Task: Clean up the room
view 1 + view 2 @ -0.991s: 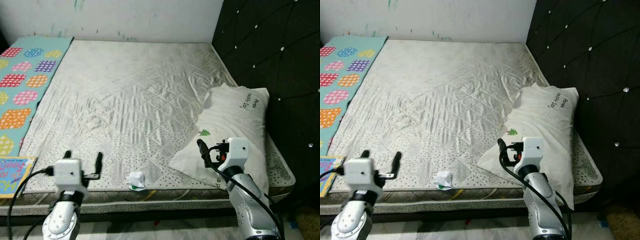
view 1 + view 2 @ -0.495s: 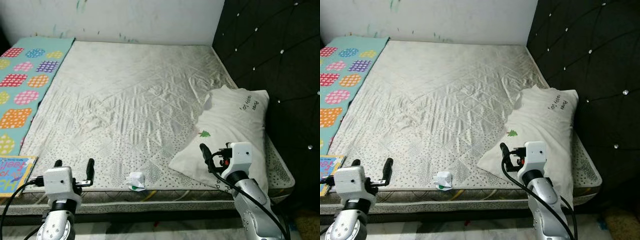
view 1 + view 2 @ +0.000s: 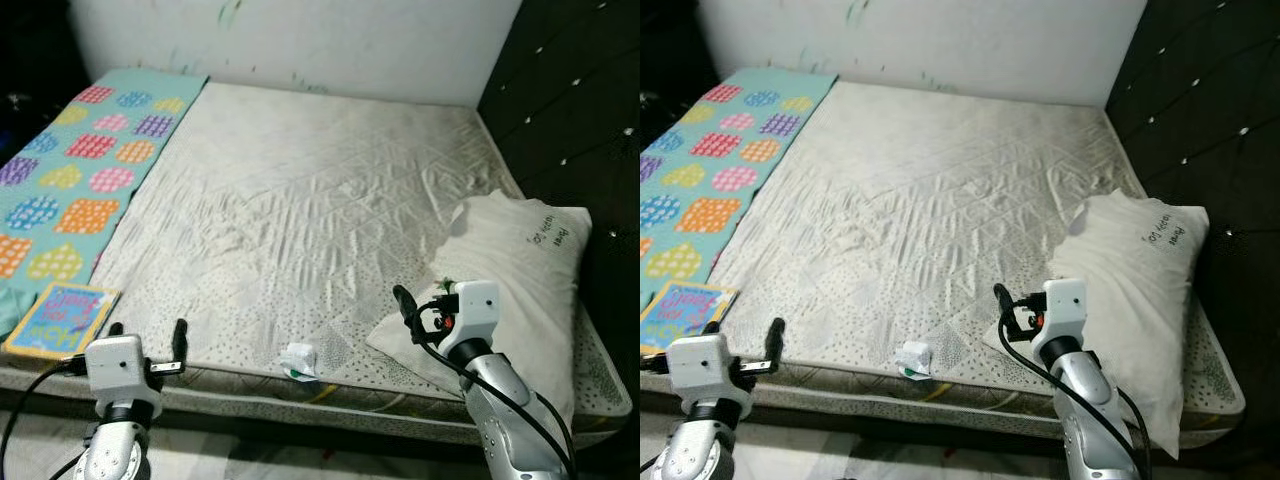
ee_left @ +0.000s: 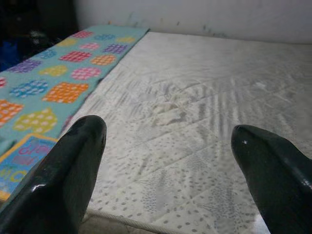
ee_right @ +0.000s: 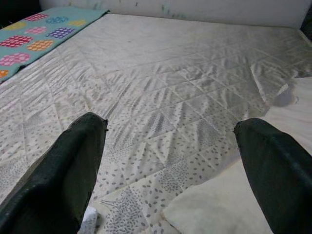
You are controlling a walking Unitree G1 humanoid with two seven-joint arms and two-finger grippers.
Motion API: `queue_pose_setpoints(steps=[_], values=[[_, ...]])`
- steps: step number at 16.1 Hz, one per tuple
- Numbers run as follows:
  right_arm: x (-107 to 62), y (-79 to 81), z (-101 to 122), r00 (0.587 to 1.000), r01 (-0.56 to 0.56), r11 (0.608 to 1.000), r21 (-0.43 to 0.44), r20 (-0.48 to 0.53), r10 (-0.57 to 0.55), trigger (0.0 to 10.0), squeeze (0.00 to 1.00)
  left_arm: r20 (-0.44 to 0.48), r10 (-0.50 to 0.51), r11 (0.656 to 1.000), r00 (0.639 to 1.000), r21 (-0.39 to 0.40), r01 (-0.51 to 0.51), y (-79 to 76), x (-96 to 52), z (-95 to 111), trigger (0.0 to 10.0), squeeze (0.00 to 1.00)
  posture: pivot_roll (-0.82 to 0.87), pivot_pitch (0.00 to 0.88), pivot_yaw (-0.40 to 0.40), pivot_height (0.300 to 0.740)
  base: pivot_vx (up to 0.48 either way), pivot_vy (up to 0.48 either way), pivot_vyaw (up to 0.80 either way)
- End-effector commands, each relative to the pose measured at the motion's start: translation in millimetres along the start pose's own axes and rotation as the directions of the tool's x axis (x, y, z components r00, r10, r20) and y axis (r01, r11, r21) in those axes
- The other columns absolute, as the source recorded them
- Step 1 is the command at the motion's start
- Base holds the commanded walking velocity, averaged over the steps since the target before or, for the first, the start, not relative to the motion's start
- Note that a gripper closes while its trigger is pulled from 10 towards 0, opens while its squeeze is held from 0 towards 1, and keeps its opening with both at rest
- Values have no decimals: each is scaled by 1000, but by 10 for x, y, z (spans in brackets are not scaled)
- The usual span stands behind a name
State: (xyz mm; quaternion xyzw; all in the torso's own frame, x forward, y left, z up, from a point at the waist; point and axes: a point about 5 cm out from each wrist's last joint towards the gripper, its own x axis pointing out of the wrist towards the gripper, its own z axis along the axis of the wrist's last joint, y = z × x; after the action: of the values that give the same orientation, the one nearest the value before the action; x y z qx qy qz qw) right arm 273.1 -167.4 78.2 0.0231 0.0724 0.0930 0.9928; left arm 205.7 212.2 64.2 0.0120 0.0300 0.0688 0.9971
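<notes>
Wrapper (image 3: 298,360), perhaps paper, near pillow (image 3: 520,270), book (image 3: 62,318).

A bed (image 3: 330,230) with a bare, wrinkled grey-white quilted top lies before me across the middle of the frame. A white wall (image 3: 300,40) with faint coloured marks runs along the top. A black tufted headboard (image 3: 575,120) stands at the right. Upper left corner is dark.
</notes>
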Motion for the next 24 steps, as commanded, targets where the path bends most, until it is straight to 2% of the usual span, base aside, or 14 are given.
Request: queue_pose_setpoints(steps=[1, 3, 20, 22, 23, 24], values=[[0, -25, -17, 1000, 14, 1000, -14, -22, -14, 10000, 0, -19, -15, 1000, 1000, -11, 14, -29, 8, -27, 10000, 0, -56, 37, -68, 740, 0, 0, 0], [14, 11, -28, 999, -17, 999, -30, -36, 16, 10000, 0, -21, -16, 1000, 1000, -15, 16, -40, 14, -32, 10000, 0, -57, 41, -72, 740, 0, 0, 0], [14, 11, -28, 999, -17, 999, -30, -36, 16, 10000, 0, -21, -16, 1000, 1000, -15, 16, -40, 14, -32, 10000, 0, -57, 41, -72, 740, 0, 0, 0], [44, -24, -20, 999, 12, 1000, -2, -40, -12, 10000, 0, -53, 60, 998, 997, -7, -60, 33, 87, 13, 10000, 0, -78, 36, -78, 740, 0, 0, 0], [46, -36, -28, 999, 17, 1000, 1, -45, -17, 10000, 0, -23, 17, 1000, 1000, -20, -18, 12, 120, 66, 10000, 0, -72, 33, -84, 740, 0, 0, 0], [45, -38, -31, 999, 17, 1000, 1, -46, -17, 10000, 0, -5, -20, 998, 1000, -65, 19, -13, 127, 94, 10000, 0, -72, 33, -84, 740, 0, 0, 0]])
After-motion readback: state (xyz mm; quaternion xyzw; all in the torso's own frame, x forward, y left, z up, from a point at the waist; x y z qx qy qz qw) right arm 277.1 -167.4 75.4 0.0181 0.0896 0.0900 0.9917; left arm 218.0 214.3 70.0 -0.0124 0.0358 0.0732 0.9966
